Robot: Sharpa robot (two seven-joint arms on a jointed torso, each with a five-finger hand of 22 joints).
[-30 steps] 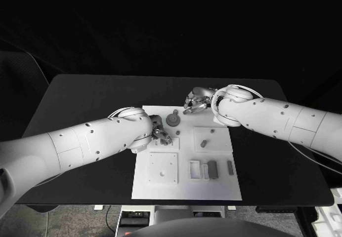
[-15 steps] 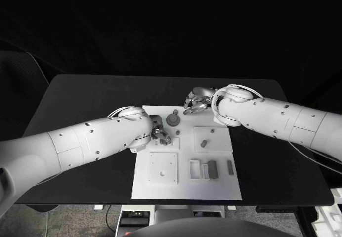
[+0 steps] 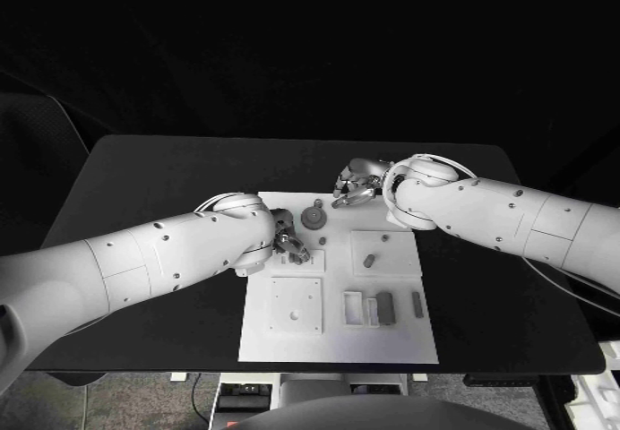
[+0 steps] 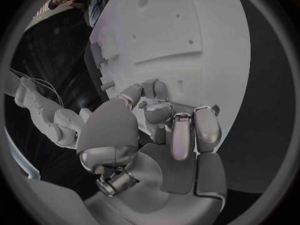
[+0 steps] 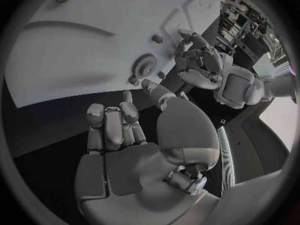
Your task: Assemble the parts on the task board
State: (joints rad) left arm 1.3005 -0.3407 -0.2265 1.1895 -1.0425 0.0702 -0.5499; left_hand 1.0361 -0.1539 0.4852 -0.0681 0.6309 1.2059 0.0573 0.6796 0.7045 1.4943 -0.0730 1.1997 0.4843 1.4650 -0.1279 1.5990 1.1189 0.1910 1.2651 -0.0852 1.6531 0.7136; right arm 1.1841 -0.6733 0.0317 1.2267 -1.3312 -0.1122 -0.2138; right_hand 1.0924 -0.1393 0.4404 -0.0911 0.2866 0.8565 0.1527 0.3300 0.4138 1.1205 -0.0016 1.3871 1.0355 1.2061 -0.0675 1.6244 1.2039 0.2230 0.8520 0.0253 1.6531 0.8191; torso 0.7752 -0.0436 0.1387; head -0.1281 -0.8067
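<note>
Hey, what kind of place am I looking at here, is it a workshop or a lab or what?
Most likely a robotics lab test bench. A black table stands against a dark backdrop and bears a white task board with small grey parts, such as a gear. The left hand and right hand work over it.

I see a flat white rectangular task board [image 3: 395, 345] on the matte black table [image 3: 155, 179]; small grey parts [image 3: 383, 306]; glossy silver hands [image 3: 291, 240].

1. My head camera looks steeply down on the whole board [image 3: 339, 345] from above.
2. Each wrist camera sits close behind its own hand, facing the board.
3. The head and right wrist cameras share the gear [image 3: 314, 216] end.
</note>
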